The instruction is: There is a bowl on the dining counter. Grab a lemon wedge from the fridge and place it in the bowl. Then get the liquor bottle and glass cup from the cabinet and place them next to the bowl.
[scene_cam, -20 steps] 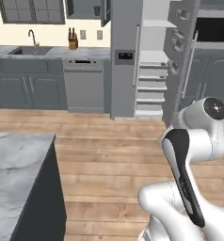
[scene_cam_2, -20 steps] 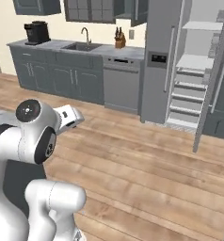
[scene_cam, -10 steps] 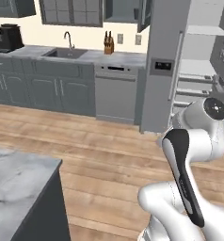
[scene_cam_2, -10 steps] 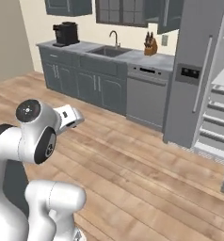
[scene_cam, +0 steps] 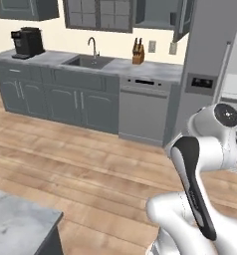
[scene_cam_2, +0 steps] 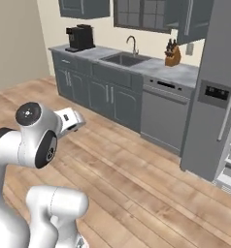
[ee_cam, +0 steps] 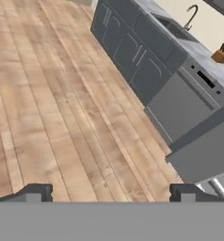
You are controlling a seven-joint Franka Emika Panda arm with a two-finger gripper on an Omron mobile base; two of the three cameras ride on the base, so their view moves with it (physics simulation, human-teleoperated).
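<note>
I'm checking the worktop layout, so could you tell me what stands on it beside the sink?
On the worktop, a knife block stands right of the sink and a coffee machine at its left end. The basin's inside is visible.

Grey marble worktop along back wall, over grey base cabs: black coffee machine at left end, inset sink w/ curved tap mid, wooden knife block right of sink. Plank wood floor bare.

claw spread, empty | wood floor | dishwasher | sink
</note>
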